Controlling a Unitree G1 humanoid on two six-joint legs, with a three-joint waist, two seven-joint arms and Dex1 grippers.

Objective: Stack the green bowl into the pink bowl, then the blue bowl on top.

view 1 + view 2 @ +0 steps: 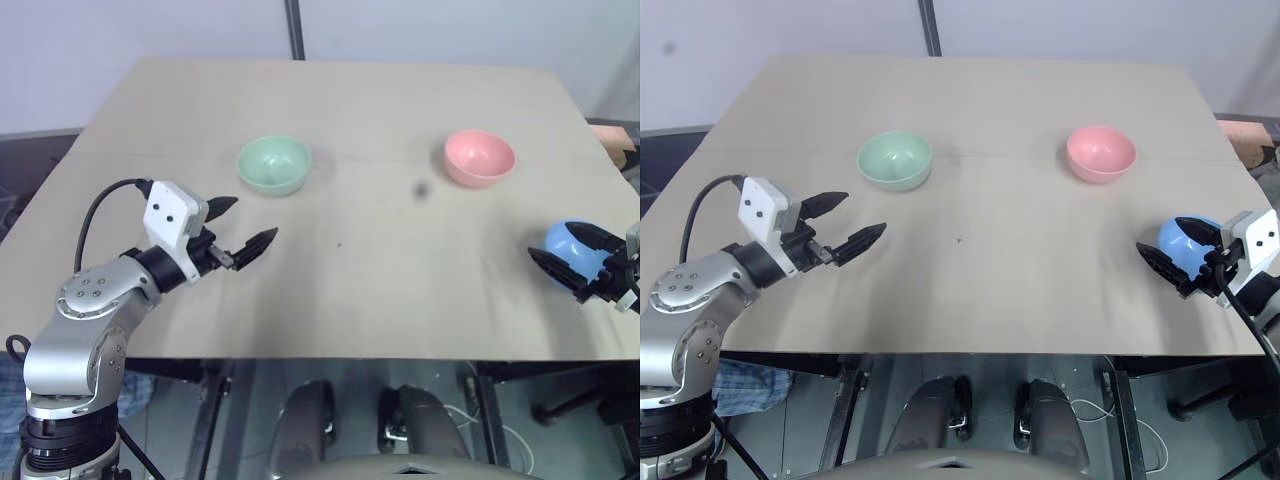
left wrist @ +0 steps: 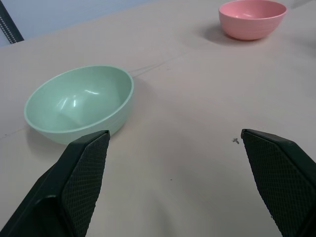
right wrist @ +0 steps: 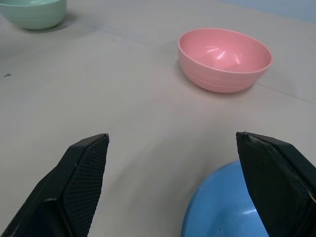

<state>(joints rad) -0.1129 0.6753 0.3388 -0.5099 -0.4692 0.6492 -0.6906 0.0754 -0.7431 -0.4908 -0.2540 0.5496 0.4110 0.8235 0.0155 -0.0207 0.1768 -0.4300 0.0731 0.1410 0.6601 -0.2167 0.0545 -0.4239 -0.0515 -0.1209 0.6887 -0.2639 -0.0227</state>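
Left gripper (image 1: 849, 222) lower left of frame, fingers spread wide, holding nothing, hovering over bare table; right gripper (image 1: 1175, 252) at right edge, fingers wide, blue bowl (image 1: 1180, 245) sitting between them near table's front right corner, contact unclear; green bowl (image 1: 895, 160) upper left of centre, upright; pink bowl (image 1: 1101, 153) upper right, upright, well apart from green; table (image 1: 980, 270) pale beige, matte, faint seam across; pale wall behind; dark vertical post (image 1: 930, 27) at top centre; dark floor at far left.

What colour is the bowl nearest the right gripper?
Light sky blue: the blue bowl, clearest in the right wrist view.
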